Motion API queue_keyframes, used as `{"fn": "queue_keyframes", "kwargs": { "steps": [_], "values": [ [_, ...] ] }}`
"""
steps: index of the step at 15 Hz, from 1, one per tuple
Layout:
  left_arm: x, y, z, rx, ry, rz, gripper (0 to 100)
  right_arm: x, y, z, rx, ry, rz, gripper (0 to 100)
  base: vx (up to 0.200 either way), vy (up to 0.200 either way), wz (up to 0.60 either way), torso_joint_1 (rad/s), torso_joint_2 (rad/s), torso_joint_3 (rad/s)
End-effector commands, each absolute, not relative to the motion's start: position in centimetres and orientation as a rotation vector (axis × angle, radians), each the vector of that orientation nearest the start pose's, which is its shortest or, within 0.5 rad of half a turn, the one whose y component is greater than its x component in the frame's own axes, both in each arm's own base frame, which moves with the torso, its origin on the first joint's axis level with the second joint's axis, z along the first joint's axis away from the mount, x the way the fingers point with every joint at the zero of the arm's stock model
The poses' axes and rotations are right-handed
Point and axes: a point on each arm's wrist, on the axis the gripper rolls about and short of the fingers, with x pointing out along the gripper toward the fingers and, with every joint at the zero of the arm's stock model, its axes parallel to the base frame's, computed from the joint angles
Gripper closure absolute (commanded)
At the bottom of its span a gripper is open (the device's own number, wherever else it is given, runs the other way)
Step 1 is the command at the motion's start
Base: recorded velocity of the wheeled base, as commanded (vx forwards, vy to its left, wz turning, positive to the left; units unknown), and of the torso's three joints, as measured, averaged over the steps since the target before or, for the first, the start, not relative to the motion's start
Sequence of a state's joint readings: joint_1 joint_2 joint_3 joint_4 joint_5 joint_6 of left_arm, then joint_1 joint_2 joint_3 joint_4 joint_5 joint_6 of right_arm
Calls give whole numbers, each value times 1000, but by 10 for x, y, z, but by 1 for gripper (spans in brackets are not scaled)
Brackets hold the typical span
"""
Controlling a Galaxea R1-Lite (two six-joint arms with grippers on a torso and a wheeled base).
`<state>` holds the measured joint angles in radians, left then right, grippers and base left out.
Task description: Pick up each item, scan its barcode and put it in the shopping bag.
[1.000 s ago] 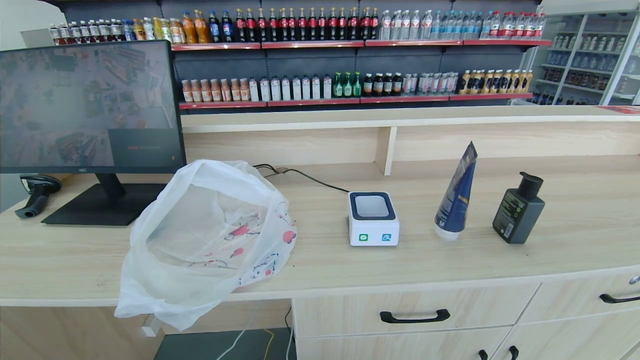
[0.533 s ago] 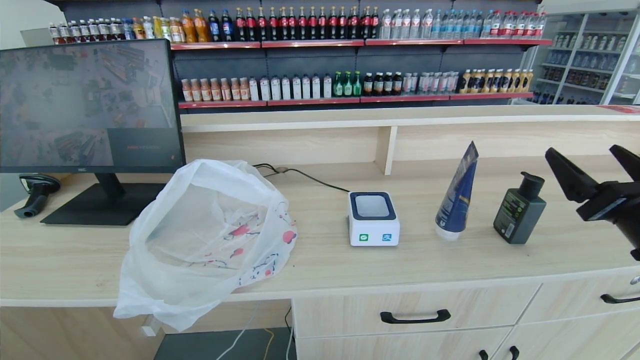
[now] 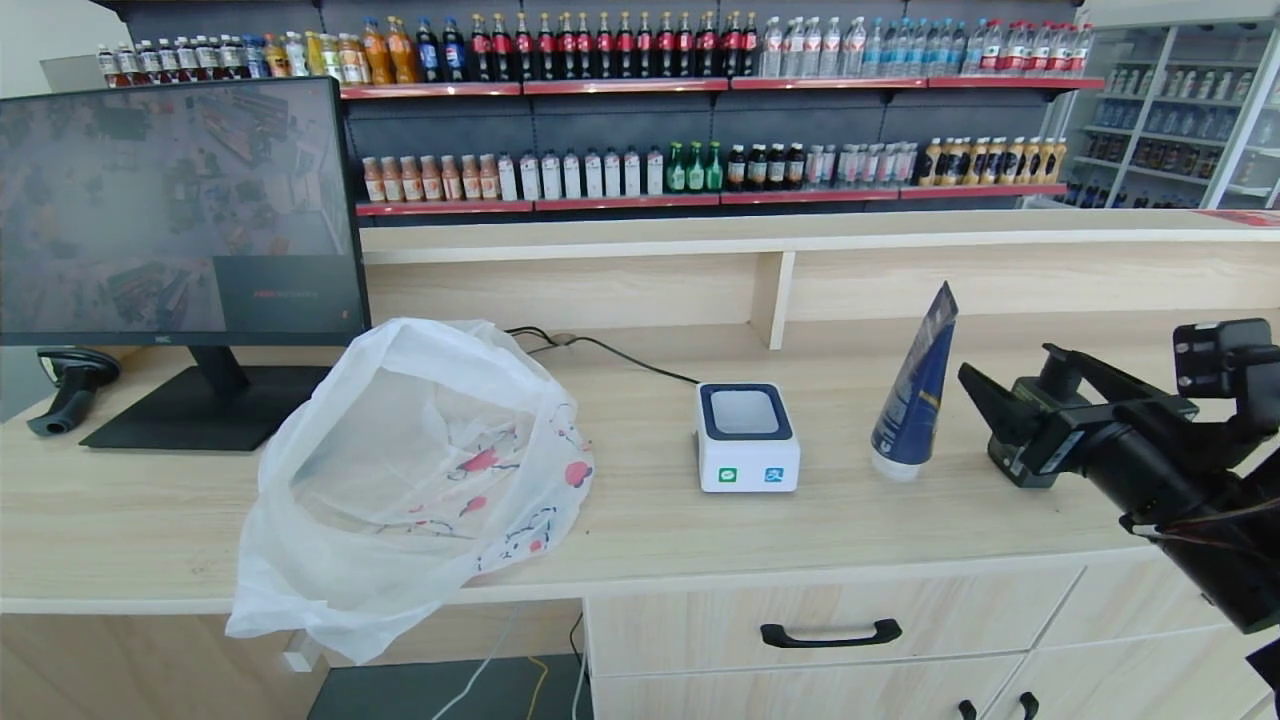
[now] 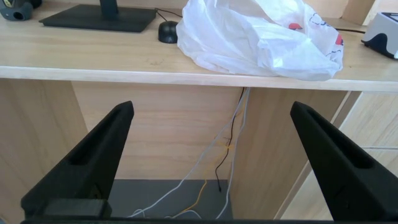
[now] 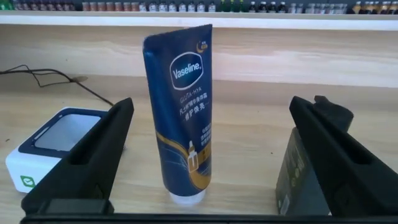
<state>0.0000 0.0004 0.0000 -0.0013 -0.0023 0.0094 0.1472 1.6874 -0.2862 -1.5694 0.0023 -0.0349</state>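
A tall blue tube point(image 3: 915, 385) point(image 5: 181, 112) stands cap-down on the wooden counter point(image 3: 640, 520), right of the white scanner box point(image 3: 747, 437) point(image 5: 53, 146). A dark green pump bottle point(image 3: 1012, 468) point(image 5: 291, 180) stands right of the tube, partly hidden by my right gripper point(image 3: 1005, 360) point(image 5: 211, 102). That gripper is open and holds nothing. The tube lies farther off between its fingers, and the bottle sits by one finger. The white shopping bag point(image 3: 420, 470) point(image 4: 261, 37) slumps at the counter's front left. My left gripper point(image 4: 212, 106) hangs open below the counter edge.
A monitor point(image 3: 180, 215) and a handheld scanner point(image 3: 65, 390) stand at the far left, with a mouse point(image 4: 166, 32) beside the bag. A black cable point(image 3: 600, 350) runs to the scanner box. A raised ledge point(image 3: 800, 235) backs the counter, and drawers point(image 3: 830, 633) sit below.
My right arm came in from the right and moved left and down. Its open gripper now overlaps the pump bottle in the head view. The items, bag and scanner box stayed put.
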Motion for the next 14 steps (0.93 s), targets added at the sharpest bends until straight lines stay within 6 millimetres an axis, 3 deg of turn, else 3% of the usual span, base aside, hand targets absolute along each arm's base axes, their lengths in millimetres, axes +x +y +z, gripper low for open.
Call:
{"fn": "queue_keyframes", "kwargs": {
  "steps": [1,5,14],
  "values": [
    [-23,0,76,9,-2,-3,0,239,41,147,-24,-135,169,0,0,0,0,0,0,0],
    [-23,0,76,9,-2,-3,0,225,62,129,12,-39,265,0,0,0,0,0,0,0],
    [-23,0,76,9,-2,-3,0,271,72,112,46,-15,203,0,0,0,0,0,0,0]
  ]
}}
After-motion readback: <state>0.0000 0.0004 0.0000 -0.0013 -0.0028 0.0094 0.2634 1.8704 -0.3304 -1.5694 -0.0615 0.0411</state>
